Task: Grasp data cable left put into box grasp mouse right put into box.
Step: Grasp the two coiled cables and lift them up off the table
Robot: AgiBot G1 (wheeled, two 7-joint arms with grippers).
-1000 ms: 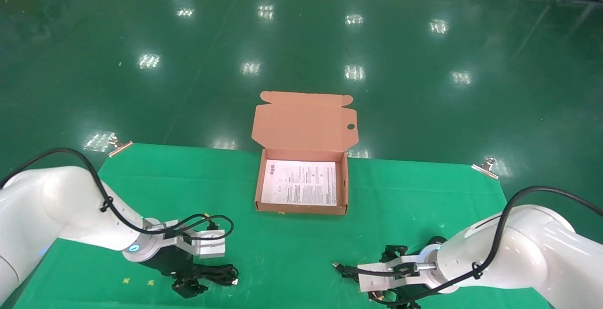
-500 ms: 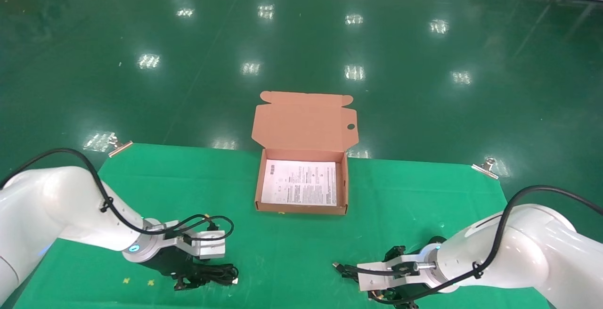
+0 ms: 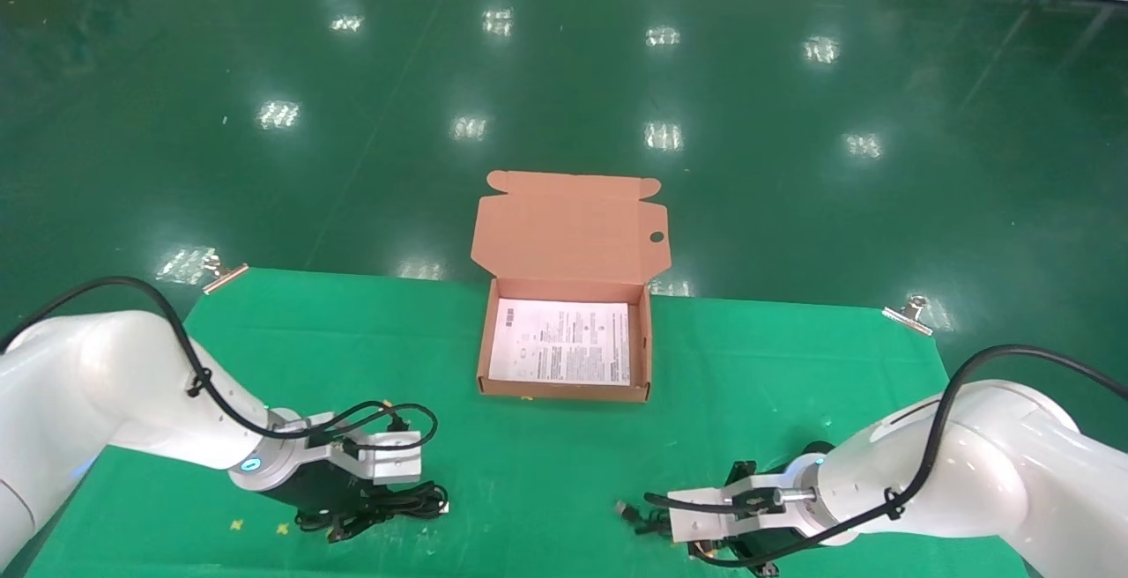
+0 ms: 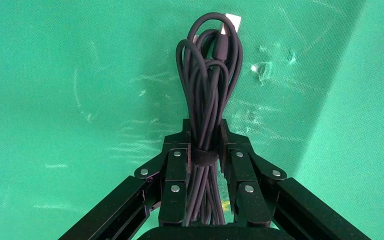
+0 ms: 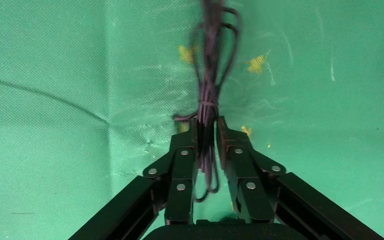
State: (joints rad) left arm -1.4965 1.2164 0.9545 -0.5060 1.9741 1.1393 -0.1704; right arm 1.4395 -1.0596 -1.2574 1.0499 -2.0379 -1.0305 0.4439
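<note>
The green cloth-covered surface (image 3: 775, 358) is carrying the open orange-brown cardboard box (image 3: 564, 389) at 12 o'clock. At 7 o'clock, the left claw (image 4: 203, 145) is clamping the bundled black data cable (image 4: 210, 75). At 5 o'clock, the right claw (image 5: 207, 135) is pinching a thin black cord bundle (image 5: 210, 75).

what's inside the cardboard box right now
Only a white printed sheet lies on the bottom of the box. Neither data cable nor mouse is in it. Whatever is under the sheet is hidden.
</note>
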